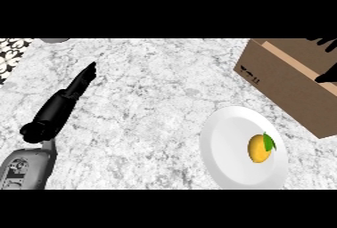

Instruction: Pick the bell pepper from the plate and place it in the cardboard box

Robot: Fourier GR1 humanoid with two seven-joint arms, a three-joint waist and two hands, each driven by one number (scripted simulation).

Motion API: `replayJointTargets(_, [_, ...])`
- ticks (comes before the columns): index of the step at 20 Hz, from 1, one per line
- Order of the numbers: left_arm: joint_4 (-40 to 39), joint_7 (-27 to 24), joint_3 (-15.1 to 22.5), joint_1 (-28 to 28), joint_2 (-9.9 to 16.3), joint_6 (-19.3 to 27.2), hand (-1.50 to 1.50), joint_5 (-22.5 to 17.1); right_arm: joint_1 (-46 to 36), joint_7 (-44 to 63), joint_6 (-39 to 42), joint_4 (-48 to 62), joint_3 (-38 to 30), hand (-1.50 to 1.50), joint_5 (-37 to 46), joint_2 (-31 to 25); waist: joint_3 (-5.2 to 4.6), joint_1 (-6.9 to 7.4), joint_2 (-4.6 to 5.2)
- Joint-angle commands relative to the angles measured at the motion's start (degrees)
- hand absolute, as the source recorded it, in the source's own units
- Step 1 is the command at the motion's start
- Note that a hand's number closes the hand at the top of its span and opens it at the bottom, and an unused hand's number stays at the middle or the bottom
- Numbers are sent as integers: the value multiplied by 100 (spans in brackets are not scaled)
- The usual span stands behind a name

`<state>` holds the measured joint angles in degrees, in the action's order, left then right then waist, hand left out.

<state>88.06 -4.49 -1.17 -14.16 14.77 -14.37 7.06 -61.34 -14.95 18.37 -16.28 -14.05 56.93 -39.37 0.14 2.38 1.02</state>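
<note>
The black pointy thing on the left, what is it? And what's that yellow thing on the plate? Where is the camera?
The picture is taken from the robot's head, looking steeply down at a kitchen counter. The black pointy thing is the left robot hand, on the end of a grey forearm that comes in from the bottom. Its fingers are straight and it holds nothing.

The yellow thing is a bell pepper with a little green leaf. It lies on a white plate. Just behind the plate stands a brown cardboard box, open at the top. The robot's job is to move the pepper into that box, and that has not happened yet.

The dark shape at the right edge, over the box, may be the right robot hand. Too little of it shows to tell whether it is open.
</note>
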Motion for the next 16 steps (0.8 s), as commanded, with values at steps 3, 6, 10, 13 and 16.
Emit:
replayJointTargets(3, [-41,21,54,50,-46,37,0,78,-192,-757,-418,-52,-1267,-150,-1275,123,15,-56,-22])
replayJointTargets(6, [80,74,115,88,-161,104,0,77,-343,-598,-299,205,-2370,-150,-2334,79,26,-89,-38])
replayJointTargets(10, [174,164,84,22,-154,120,0,65,-268,-160,-391,559,-3171,-150,-3056,-140,14,-20,1])
replayJointTargets(13, [89,15,-44,-67,-4,-48,0,-47,-11,-188,-616,631,-3396,-150,-3249,-329,13,63,49])
replayJointTargets(16, [17,42,64,-84,-93,24,0,82,148,-334,-663,555,-3507,-150,-3367,-563,14,70,59])
